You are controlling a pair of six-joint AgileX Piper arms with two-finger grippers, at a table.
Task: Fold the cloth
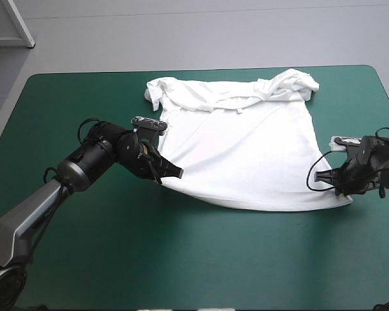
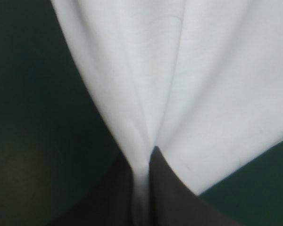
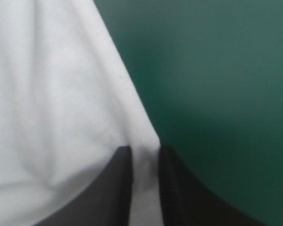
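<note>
Two grippers, and the left is clamped on cloth right now while the right is still closing on it. The left gripper point(image 1: 176, 172) has its black fingers point(image 2: 179, 203) pressed nearly together with a thin strip of white fabric pinched between them, and the fabric fans out wide ahead of the tips with a soft crease running up from the pinch. The right gripper point(image 1: 342, 186) is about to do the same thing: its fingers point(image 3: 108, 188) are closing with a band of white between them, the cloth spreading off to one side and bare teal-green cover point(image 3: 217, 70) on the other. From the high view, the T-shirt point(image 1: 246, 149) lies spread out mostly flat on the table point(image 1: 181, 259), sitting in the middle and right part, closer to the far edge than the near one. The left gripper has the near left corner of the bottom edge and the right gripper is closing on the near right corner, so that near edge runs between the two of them in a shallow curve. The far end of the shirt, where the collar and sleeves are, is rumpled, with one bunched sleeve at the far right and a smaller wad at the far left. The left corner is lifted off the cover, but can't tell if the right one is off it or just resting on it
</note>
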